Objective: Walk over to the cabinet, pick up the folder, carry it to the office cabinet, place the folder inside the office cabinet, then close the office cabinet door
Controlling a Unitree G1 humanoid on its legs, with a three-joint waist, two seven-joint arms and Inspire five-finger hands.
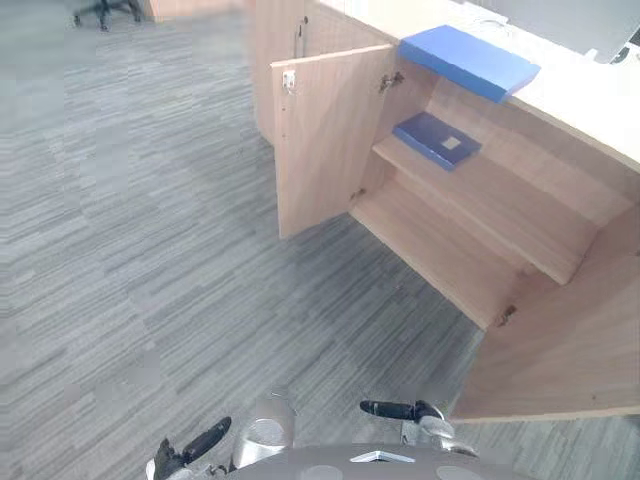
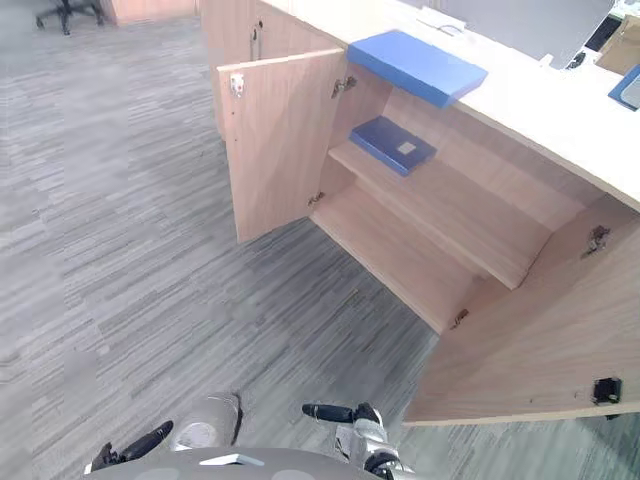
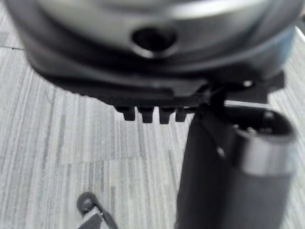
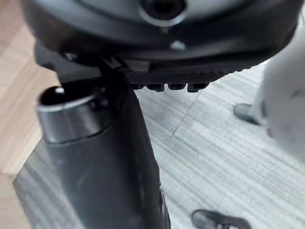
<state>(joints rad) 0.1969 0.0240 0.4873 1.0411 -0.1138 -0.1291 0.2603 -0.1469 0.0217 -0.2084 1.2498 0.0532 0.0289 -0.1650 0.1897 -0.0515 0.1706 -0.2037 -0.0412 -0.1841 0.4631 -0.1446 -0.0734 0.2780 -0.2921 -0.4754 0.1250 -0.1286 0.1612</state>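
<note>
Nearest, at the lower edge of the head views, the robot's dark left hand (image 1: 195, 445) and dark right hand (image 1: 398, 410) hang low over the grey striped carpet (image 1: 150, 250). Their fingers are straight and relaxed, and they hold nothing. Each wrist view looks past its own thumb and a short row of fingertips (image 3: 147, 114) to the carpet. The right wrist view also catches a pale wood panel (image 4: 14, 119) at one side.

Beyond stands the light wood office cabinet (image 1: 440, 250), both doors swung wide. The right door (image 1: 570, 350) is closest. The right eye view shows a small black latch (image 2: 605, 390) and a metal hinge (image 2: 597, 238) on its inner face. The left door (image 1: 325, 140) carries a pale latch plate (image 1: 289, 80) near its top edge.

On the cabinet's upper shelf lies a thin dark blue folder (image 1: 437, 139) with a white label, its writing too small to read. Above it, a thicker bright blue folder (image 1: 468, 60) lies flat on the cabinet's smooth pale top, one corner jutting over the front edge.

Farthest off, a black wheeled office chair base (image 1: 105, 10) stands on the carpet.
</note>
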